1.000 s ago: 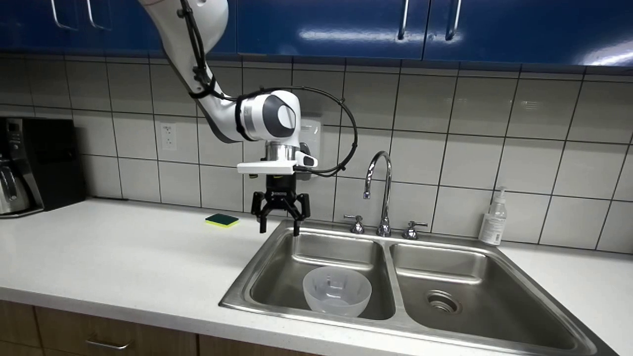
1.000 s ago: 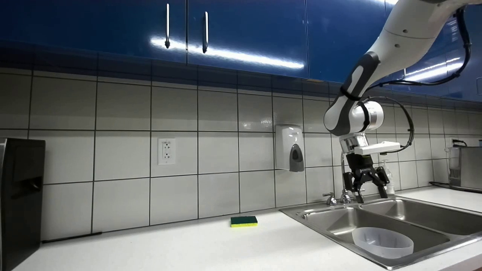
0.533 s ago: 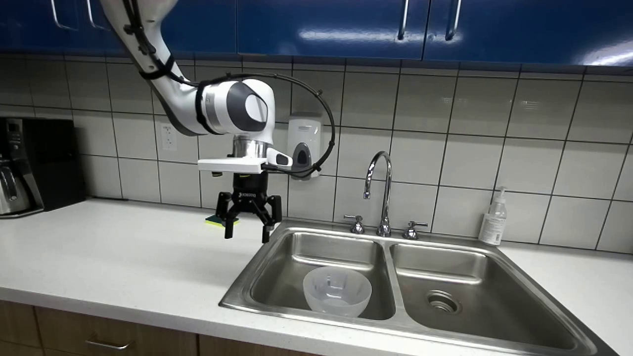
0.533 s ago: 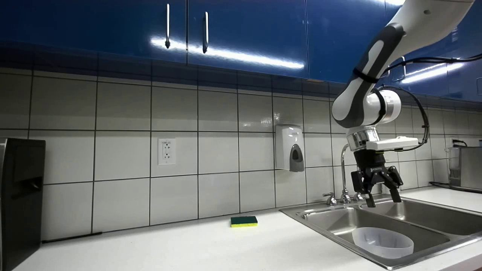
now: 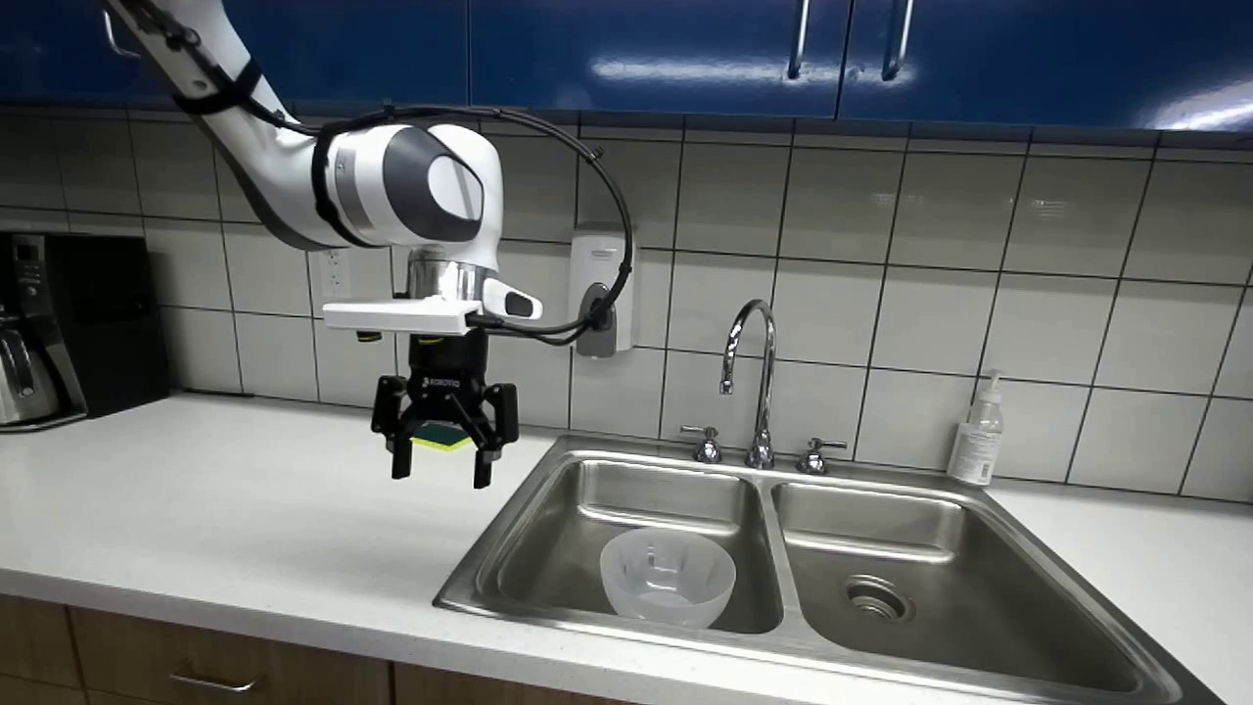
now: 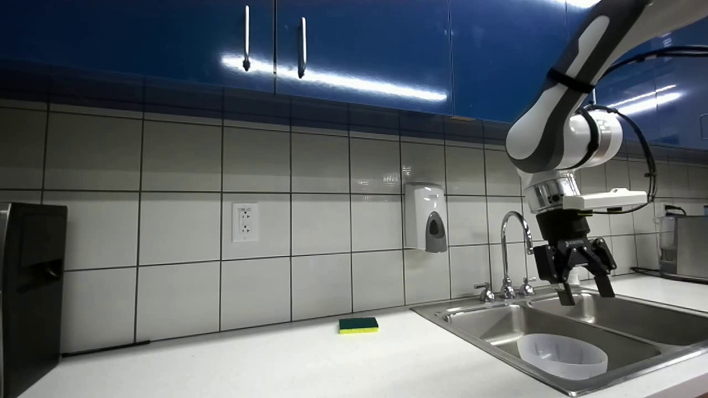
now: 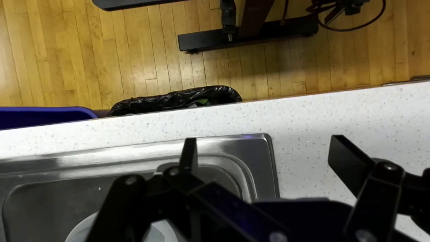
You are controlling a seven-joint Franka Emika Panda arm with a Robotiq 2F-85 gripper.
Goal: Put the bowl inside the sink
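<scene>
The claw (image 5: 441, 472), spread wide and gripping nothing, hangs well apart from the bowl (image 5: 669, 578), which rests in the nearer basin (image 5: 558, 563) of the sink (image 5: 979, 617) (job apparently done); a low sideways swing could catch and tip it.

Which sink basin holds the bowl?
The basin nearer the scrub sponge holds the translucent bowl; the other basin has no bowl, its drain visible.
</scene>
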